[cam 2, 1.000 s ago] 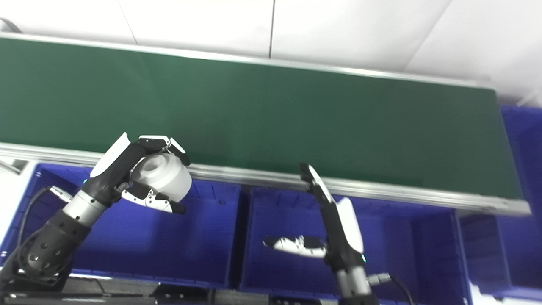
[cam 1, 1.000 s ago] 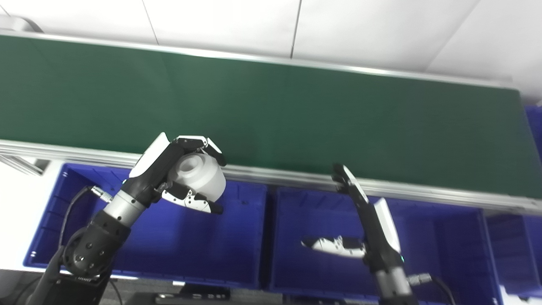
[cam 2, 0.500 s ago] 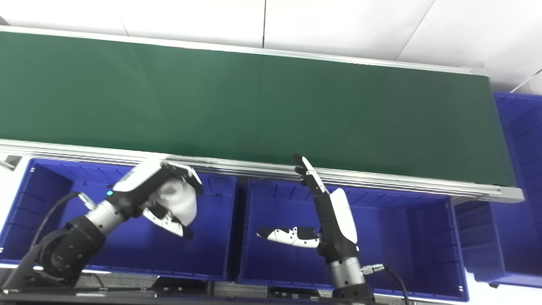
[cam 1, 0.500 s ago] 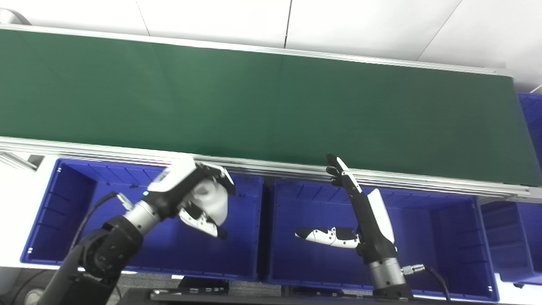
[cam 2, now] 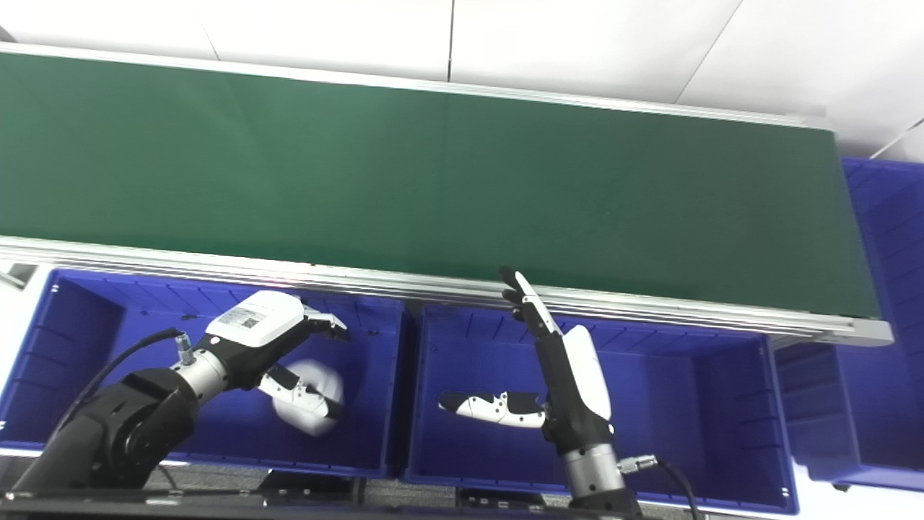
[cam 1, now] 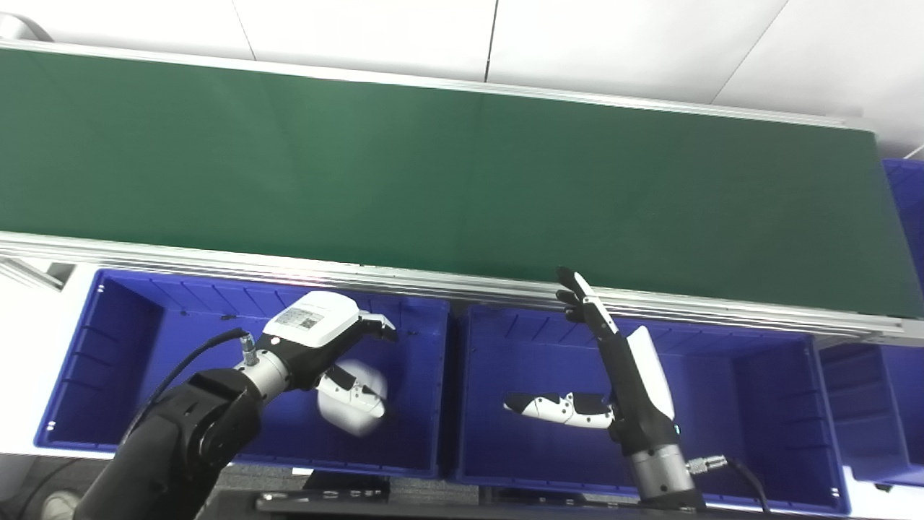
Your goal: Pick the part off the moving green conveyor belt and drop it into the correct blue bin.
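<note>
Over the left blue bin (cam 1: 86, 375), my left hand (cam 1: 317, 347) has fingers spread; the blurred white part (cam 1: 354, 404) falling beneath could bounce out.

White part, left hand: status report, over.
Left hand open over left bin. White part blurred below the fingers, apparently dropping in. Right hand open, idle over middle bin. Belt bare.

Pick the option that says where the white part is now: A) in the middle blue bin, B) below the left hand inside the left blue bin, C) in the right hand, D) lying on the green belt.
B: the blurred white part shows under the left hand's spread fingers, within the left blue bin.
</note>
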`<state>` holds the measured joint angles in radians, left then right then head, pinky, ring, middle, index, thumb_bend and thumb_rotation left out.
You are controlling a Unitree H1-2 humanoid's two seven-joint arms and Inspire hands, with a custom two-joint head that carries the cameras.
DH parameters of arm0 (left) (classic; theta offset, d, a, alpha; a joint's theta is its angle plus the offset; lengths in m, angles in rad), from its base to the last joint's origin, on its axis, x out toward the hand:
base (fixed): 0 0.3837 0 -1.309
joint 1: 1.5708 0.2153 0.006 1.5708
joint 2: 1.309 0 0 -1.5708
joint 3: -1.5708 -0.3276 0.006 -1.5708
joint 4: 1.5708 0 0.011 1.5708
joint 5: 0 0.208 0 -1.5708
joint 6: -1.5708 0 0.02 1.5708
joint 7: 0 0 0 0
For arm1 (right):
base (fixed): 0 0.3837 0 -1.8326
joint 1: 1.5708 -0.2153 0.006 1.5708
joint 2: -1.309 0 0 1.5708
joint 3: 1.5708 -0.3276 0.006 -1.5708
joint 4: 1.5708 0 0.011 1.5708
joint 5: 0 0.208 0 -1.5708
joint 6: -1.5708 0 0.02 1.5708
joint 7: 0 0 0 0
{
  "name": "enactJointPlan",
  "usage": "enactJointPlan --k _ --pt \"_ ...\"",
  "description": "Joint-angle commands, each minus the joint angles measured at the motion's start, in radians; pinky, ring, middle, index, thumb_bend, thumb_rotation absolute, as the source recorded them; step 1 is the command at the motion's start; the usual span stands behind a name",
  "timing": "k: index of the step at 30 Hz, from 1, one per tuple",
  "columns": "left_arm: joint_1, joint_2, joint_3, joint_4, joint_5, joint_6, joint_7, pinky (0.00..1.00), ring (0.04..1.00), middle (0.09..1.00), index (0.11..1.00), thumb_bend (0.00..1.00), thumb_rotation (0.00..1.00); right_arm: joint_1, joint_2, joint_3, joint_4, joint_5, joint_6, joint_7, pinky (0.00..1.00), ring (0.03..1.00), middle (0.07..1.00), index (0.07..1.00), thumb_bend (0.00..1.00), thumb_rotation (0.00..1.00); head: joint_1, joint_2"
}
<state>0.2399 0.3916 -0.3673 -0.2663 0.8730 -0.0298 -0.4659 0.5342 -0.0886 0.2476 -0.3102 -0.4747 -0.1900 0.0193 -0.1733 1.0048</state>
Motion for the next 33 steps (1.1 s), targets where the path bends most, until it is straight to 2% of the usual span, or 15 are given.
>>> enactJointPlan --k 1,2,3,4,6,10,12,17,20,21,24,27,29,33 --pt "0.021 -0.011 0.047 -0.031 -0.141 -0.051 0.075 0.95 0.811 0.793 0.781 0.78 0.88 0.009 0.005 0.002 -0.036 0.005 -0.004 -0.007 0.81 0.873 0.918 0.934 0.91 0.35 -0.001 -0.002" --pt "0.035 -0.026 0.072 -0.025 -0.247 -0.072 0.091 0.94 0.81 0.799 0.783 0.77 0.84 0.011 0.006 0.002 -0.037 0.005 -0.003 -0.007 0.81 0.873 0.918 0.935 0.91 0.35 -0.002 -0.003" --pt "0.043 -0.036 0.086 -0.02 -0.315 -0.085 0.098 0.84 0.811 0.815 0.793 0.78 0.75 0.012 0.006 0.002 -0.037 0.006 -0.003 -0.007 0.81 0.876 0.919 0.935 0.92 0.35 -0.003 -0.004" --pt "0.055 -0.049 0.104 -0.013 -0.412 -0.106 0.101 0.81 0.812 0.82 0.796 0.78 0.72 0.012 0.004 0.002 -0.035 0.009 -0.005 -0.006 0.81 0.877 0.92 0.935 0.92 0.35 -0.005 -0.006" --pt "0.071 -0.066 0.123 -0.003 -0.543 -0.146 0.107 0.74 0.825 0.844 0.815 0.78 0.64 0.012 0.0 0.001 -0.033 0.008 -0.012 -0.007 0.81 0.879 0.923 0.939 0.91 0.36 -0.008 -0.011" --pt "0.102 -0.107 0.134 0.033 -0.707 -0.266 0.13 0.79 0.848 0.865 0.847 0.83 0.56 0.015 -0.007 0.0 -0.034 0.008 -0.012 -0.003 0.8 0.873 0.921 0.941 0.91 0.37 -0.005 -0.02" --pt "0.105 -0.118 0.133 0.055 -0.742 -0.311 0.136 0.79 0.848 0.873 0.86 0.85 0.5 0.015 -0.011 0.0 -0.033 0.011 -0.011 0.0 0.8 0.876 0.922 0.942 0.91 0.37 -0.005 -0.02" --pt "0.102 -0.131 0.14 0.114 -0.785 -0.37 0.142 0.8 0.858 0.894 0.895 0.87 0.45 0.013 -0.019 0.001 -0.028 0.02 -0.014 0.004 0.81 0.879 0.924 0.946 0.92 0.37 -0.002 -0.031" --pt "0.106 -0.129 0.142 0.127 -0.796 -0.377 0.145 0.8 0.867 0.905 0.908 0.88 0.43 0.011 -0.02 0.002 -0.022 0.013 -0.017 0.001 0.81 0.878 0.924 0.948 0.91 0.38 0.001 -0.045" --pt "0.107 -0.128 0.14 0.133 -0.821 -0.375 0.139 0.79 0.87 0.906 0.909 0.88 0.39 0.012 -0.02 0.003 -0.021 0.014 -0.015 0.001 0.81 0.877 0.925 0.949 0.92 0.38 0.003 -0.048" --pt "0.108 -0.126 0.135 0.144 -0.875 -0.359 0.124 0.79 0.877 0.918 0.921 0.87 0.34 0.012 -0.018 0.005 -0.014 0.015 -0.021 -0.003 0.81 0.874 0.923 0.949 0.92 0.38 0.006 -0.058" --pt "0.109 -0.125 0.137 0.15 -0.88 -0.373 0.127 0.77 0.867 0.916 0.923 0.87 0.33 0.011 -0.016 0.007 -0.009 0.006 -0.026 -0.008 0.8 0.871 0.923 0.951 0.91 0.39 0.007 -0.054" --pt "0.106 -0.124 0.135 0.158 -0.902 -0.376 0.119 0.77 0.866 0.92 0.922 0.85 0.29 0.012 -0.015 0.007 -0.013 0.006 -0.022 -0.007 0.81 0.877 0.919 0.951 0.91 0.39 0.008 -0.054" --pt "0.104 -0.124 0.135 0.167 -0.914 -0.375 0.114 0.77 0.873 0.926 0.919 0.85 0.28 0.014 -0.013 0.007 -0.014 0.013 -0.019 -0.004 0.82 0.88 0.919 0.951 0.91 0.39 0.013 -0.055"
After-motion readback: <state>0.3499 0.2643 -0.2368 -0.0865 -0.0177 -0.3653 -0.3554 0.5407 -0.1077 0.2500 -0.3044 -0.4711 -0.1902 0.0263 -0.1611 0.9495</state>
